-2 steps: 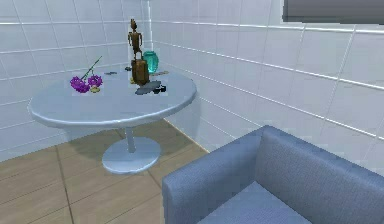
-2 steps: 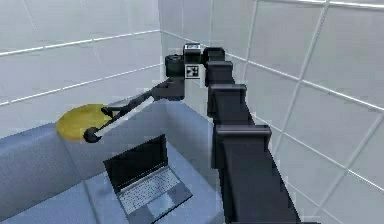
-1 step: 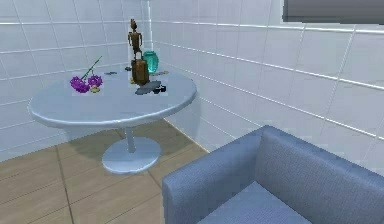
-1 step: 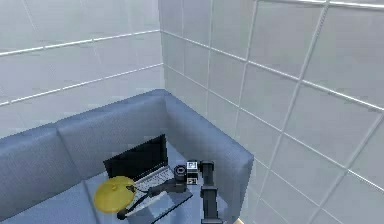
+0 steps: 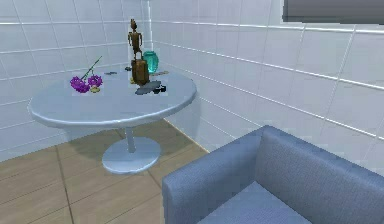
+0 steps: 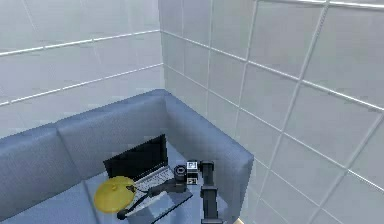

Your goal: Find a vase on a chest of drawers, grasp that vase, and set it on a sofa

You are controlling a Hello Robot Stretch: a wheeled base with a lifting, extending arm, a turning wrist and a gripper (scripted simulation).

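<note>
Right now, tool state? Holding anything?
Tool: cannot be told whether it holds anything; a flat yellow rounded object lies at its far end on the blue cushioned sofa.

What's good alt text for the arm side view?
A blue sofa in a white-tiled corner, with an open laptop on its seat. The arm rises before it, gripper at a yellow rounded thing; whether it holds anything is unclear.

Sofa [image 6: 90, 130] seat's kinda cramped: an open laptop [image 6: 137, 160] sits mid-cushion with a yellow blob [image 6: 112, 190] just beside it, bare cushion toward the arm side view's left, tiled wall [image 6: 300, 90] tight behind.
</note>
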